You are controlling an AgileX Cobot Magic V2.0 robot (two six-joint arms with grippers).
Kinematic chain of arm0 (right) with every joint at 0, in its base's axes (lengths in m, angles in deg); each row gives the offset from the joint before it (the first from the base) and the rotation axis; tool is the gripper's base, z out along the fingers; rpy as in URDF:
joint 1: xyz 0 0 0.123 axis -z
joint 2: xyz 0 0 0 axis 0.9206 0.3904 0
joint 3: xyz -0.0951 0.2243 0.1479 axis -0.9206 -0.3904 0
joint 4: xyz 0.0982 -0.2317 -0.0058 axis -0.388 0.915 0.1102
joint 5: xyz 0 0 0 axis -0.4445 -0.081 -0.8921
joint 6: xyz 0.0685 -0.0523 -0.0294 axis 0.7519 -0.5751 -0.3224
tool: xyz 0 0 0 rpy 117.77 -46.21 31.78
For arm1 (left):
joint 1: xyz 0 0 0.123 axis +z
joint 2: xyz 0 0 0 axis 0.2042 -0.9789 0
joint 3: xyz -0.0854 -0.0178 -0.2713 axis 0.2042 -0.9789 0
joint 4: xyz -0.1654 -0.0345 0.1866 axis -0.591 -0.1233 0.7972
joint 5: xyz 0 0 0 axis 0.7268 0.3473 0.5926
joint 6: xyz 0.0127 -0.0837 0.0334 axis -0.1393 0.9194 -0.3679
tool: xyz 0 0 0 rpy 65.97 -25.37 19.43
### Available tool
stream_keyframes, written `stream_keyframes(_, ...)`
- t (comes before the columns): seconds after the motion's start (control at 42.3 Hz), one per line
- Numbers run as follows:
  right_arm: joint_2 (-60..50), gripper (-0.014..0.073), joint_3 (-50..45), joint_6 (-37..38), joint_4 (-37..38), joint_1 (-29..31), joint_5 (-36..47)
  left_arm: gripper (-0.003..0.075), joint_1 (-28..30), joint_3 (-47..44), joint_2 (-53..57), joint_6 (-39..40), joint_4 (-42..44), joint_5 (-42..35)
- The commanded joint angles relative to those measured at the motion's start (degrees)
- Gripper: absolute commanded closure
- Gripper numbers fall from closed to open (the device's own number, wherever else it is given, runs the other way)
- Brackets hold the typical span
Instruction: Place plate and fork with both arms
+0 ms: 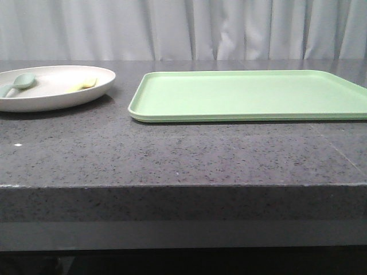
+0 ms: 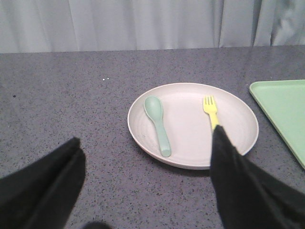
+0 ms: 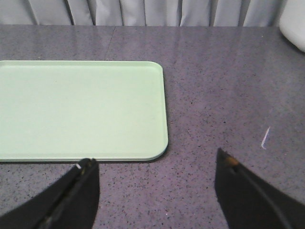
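The off-white plate sits at the far left of the grey table, also in the left wrist view. On it lie the pale yellow fork, tines away from the left wrist camera, and a grey-green spoon. My left gripper is open and empty, above the table just short of the plate's near rim; one finger hides the fork's handle end. My right gripper is open and empty, over bare table by the near right corner of the green tray. Neither gripper shows in the front view.
The rectangular light green tray lies right of the plate with nothing on it. A white object stands at the far right table edge. A grey curtain hangs behind. The table's front edge runs across the front view.
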Motion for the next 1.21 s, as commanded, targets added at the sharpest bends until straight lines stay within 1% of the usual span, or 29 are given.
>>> stream_keyframes(0.0, 0.8, 0.0033, 2.02, -0.42, 1.01, -0.1, 4.58, 0.0101, -0.33, 1.9, -0.58, 0.2, 0.31, -5.43)
stream_keyframes(0.26, 0.8, 0.0033, 2.02, -0.42, 1.01, -0.1, 4.47, 0.0158, -0.33, 1.9, -0.58, 0.2, 0.31, -5.43)
stream_keyframes(0.402, 0.8, 0.0033, 2.02, -0.42, 1.01, -0.1, 4.47, 0.0192, -0.33, 1.9, -0.58, 0.2, -1.66, -6.42)
stream_keyframes(0.52, 0.8, 0.0033, 2.02, -0.42, 1.01, -0.1, 4.47, 0.0206, -0.33, 2.01, -0.58, 0.2, -1.81, -6.01)
stream_keyframes(0.591, 0.8, 0.0033, 2.02, -0.42, 1.01, -0.1, 4.47, 0.0206, -0.33, 3.49, -1.29, 0.2, -1.39, -2.79)
stream_keyframes(0.733, 0.8, 0.0033, 2.02, -0.42, 1.01, -0.1, 4.44, 0.0206, -0.33, 10.28, -6.21, 0.2, 1.38, 8.97)
stream_keyframes(0.852, 0.8, 0.0033, 2.02, -0.42, 1.01, -0.1, 4.44, 0.0206, -0.33, 15.49, -11.87, 0.2, 4.78, 16.57)
stream_keyframes(0.899, 0.8, 0.0033, 2.02, -0.42, 1.01, -0.1, 4.44, 0.0206, -0.33, 17.11, -14.5, 0.2, 8.26, 18.15)
stream_keyframes(1.017, 0.8, 0.0033, 2.02, -0.42, 1.01, -0.1, 4.44, 0.0206, -0.22, 20.29, -21.55, 0.6, 16.31, 19.39)
stream_keyframes(1.112, 0.8, 0.0033, 2.02, -0.42, 1.01, -0.1, 4.44, 0.0206, 1.39, 23.5, -28.76, 1.54, 16.4, 21.13)
stream_keyframes(1.183, 0.8, 0.0033, 2.02, -0.42, 1.01, -0.1, 4.44, 0.0206, 3.75, 26.13, -33.74, 1.64, 14.08, 22.61)
